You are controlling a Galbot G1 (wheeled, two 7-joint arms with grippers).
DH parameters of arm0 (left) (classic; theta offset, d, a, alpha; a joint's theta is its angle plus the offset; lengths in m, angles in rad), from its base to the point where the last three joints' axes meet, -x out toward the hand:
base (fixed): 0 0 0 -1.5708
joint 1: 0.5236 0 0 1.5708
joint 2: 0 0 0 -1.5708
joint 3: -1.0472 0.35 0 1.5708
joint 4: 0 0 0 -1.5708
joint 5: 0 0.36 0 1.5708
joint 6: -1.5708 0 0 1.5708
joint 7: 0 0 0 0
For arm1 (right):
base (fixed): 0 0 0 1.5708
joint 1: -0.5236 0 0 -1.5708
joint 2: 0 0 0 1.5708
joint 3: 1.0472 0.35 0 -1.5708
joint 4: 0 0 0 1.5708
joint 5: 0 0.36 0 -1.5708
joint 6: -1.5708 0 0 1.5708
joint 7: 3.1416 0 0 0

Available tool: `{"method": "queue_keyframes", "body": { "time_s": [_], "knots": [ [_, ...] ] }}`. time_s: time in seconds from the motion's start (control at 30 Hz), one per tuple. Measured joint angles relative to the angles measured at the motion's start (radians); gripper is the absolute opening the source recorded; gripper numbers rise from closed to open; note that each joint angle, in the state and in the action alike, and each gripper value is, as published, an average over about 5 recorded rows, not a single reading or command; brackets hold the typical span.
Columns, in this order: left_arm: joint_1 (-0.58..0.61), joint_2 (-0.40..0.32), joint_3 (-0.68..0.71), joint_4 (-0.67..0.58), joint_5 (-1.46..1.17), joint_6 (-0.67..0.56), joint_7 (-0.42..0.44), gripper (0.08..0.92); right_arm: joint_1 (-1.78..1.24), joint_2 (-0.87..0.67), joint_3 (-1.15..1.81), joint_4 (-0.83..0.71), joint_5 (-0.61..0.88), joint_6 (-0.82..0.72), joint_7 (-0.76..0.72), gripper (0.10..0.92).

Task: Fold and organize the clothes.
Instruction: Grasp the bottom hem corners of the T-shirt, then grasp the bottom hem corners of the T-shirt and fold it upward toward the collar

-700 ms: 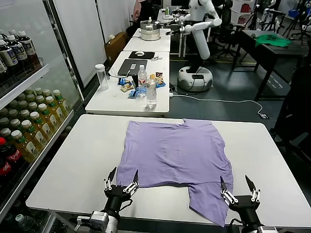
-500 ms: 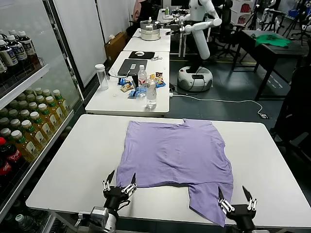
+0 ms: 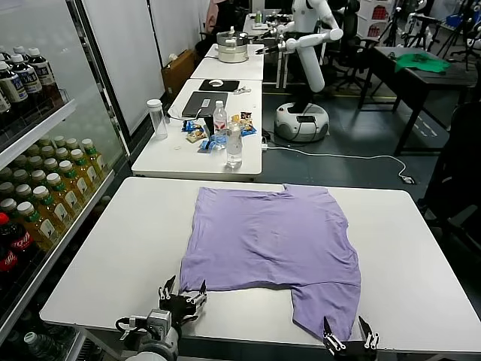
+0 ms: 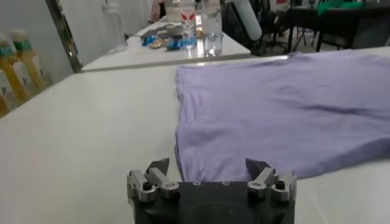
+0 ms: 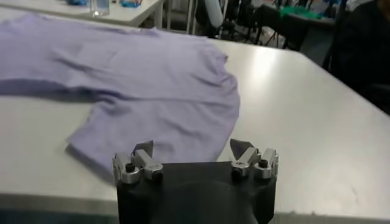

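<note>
At the lower edge of the head view the left gripper sat low at the near edge of the white table, its fingers spread apart and holding nothing, just short of the shirt's near-left corner; in the left wrist view its two fingertips stood wide apart with the purple hem lying just beyond them, not touched; at the lower right of the head view the right gripper was likewise spread and empty, partly cut off by the frame's bottom edge, next to the hanging flap of fabric; the right wrist view showed that gripper with its fingers apart and the cloth's edge close ahead.

The lavender T-shirt lay spread flat across the middle of the table, a lower portion reaching down toward the near edge at the lower right of centre; its surface was slightly wrinkled.

Farther off, in the upper middle of the frame, a second white table carried a clear water bottle, a tall clear cup, snack packets and a laptop; shelves of bottled drinks filled the left side; a white robot stood at the top centre; a green garment lay on a dark table at the upper right.
</note>
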Motion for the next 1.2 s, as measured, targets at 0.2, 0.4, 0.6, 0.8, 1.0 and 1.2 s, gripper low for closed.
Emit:
{"method": "queue_keyframes", "body": {
  "time_s": [0.2, 0.4, 0.6, 0.8, 1.0, 1.2],
  "knots": [
    [0.003, 0.005, 0.005, 0.002, -0.019, 0.015, -0.004, 0.611, 0.005, 0.001, -0.011, -0.009, 0.044, -0.019, -0.003, 0.638],
    [0.001, 0.008, 0.005, 0.006, -0.04, 0.018, -0.004, 0.438, 0.005, -0.01, -0.005, -0.008, 0.092, -0.039, -0.009, 0.466],
    [0.002, 0.012, 0.003, 0.004, -0.062, 0.016, -0.002, 0.265, 0.006, -0.024, 0.01, 0.001, 0.137, -0.048, -0.024, 0.292],
    [0.014, 0.018, 0.001, -0.011, -0.078, -0.017, 0.019, 0.124, 0.014, -0.046, 0.029, 0.015, 0.168, -0.041, -0.051, 0.147],
    [0.019, 0.032, -0.011, -0.04, -0.099, -0.073, 0.047, 0.112, 0.03, -0.076, 0.056, 0.059, 0.185, -0.008, -0.069, 0.124],
    [0.013, 0.053, -0.024, -0.079, -0.129, -0.119, 0.07, 0.112, 0.072, -0.116, 0.093, 0.103, 0.214, 0.011, -0.071, 0.124]
  ]
}}
